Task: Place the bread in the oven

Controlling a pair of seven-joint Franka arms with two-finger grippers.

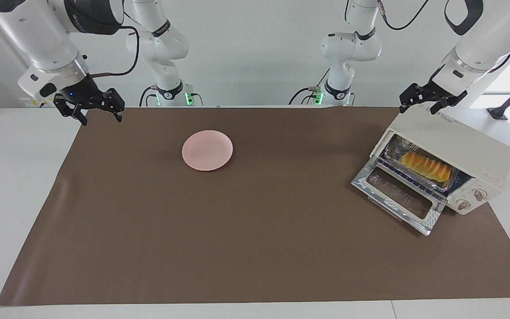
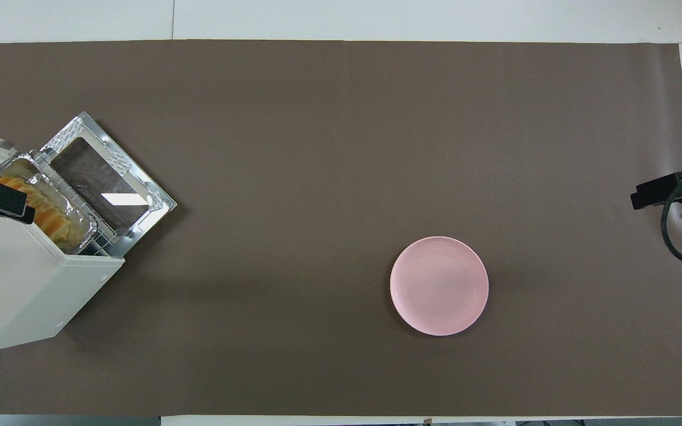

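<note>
Resting in a foil tray [image 1: 419, 170] inside the open oven [image 1: 458, 150], the bread [image 1: 427, 166] lies still. The left gripper [image 1: 430, 103] above the oven and the right gripper [image 1: 90, 110] at the mat's edge both spread empty.

Bread [image 1: 426, 166]: small golden yellow-orange loaf w/ ridged, sliced-looking segments. Lies lengthwise inside the oven [image 1: 463, 146], in a silver foil tray [image 1: 396, 150] on the rack, just inside the opening. Oven: cream-white boxy toaster oven, two round knobs on its front. Its glass door [image 1: 400, 198] is folded fully down, flat over the counter. Oven stands at the left arm's end of the counter, turned at an angle, front facing away from the robots.
</note>
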